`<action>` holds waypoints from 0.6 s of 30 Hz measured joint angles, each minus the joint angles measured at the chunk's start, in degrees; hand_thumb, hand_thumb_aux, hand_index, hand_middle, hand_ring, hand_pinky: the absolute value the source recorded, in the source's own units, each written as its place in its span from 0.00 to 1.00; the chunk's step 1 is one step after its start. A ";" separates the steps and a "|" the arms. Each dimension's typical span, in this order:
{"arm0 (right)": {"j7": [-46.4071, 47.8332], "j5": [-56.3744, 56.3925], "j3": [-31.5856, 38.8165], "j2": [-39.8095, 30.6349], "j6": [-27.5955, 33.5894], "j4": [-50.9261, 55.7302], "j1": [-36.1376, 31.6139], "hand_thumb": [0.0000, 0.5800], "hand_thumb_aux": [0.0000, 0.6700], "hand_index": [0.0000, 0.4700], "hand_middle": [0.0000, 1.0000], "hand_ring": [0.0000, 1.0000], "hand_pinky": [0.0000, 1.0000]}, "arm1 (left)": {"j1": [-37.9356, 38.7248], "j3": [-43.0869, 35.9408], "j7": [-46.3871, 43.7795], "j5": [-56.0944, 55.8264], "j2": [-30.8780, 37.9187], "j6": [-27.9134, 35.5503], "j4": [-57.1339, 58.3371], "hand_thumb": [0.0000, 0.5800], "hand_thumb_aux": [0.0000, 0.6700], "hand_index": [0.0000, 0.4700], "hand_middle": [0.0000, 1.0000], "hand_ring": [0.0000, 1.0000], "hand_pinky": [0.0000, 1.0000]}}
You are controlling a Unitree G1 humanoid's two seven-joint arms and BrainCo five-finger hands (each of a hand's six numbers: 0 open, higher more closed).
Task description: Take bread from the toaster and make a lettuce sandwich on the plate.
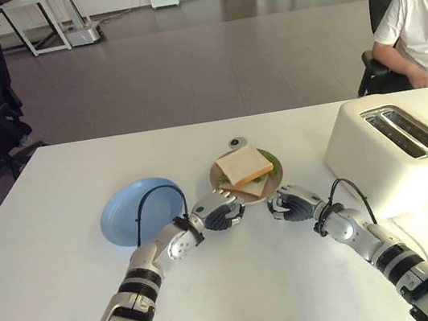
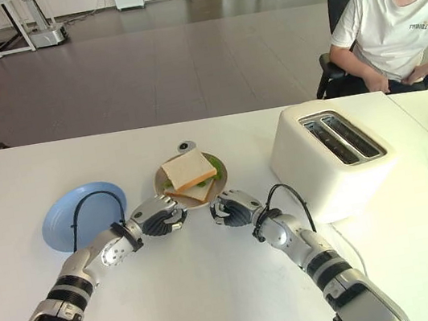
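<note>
A sandwich [image 1: 246, 169] of two bread slices with green lettuce between them lies on a small beige plate [image 1: 274, 177] with a handle at its far side. My left hand [image 1: 219, 210] moves low over the table just in front of the plate's near-left edge, fingers curled, holding nothing. My right hand [image 1: 290, 203] is at the plate's near-right edge, fingers curled too, with nothing in it. The white toaster [image 1: 391, 147] stands at the right, and both its slots look empty.
An empty blue plate [image 1: 125, 215] lies to the left of my left hand. A person sits on a chair behind the table's far right corner. The white table [image 1: 56, 193] has bare room at the left and near side.
</note>
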 measured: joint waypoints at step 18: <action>12.60 48.03 -15.90 -3.20 -5.69 -31.81 24.12 0.00 0.00 0.00 0.00 0.00 0.00 | 34.47 2.46 -21.18 -61.70 -1.84 8.19 -46.06 0.00 0.00 0.00 0.00 0.00 0.00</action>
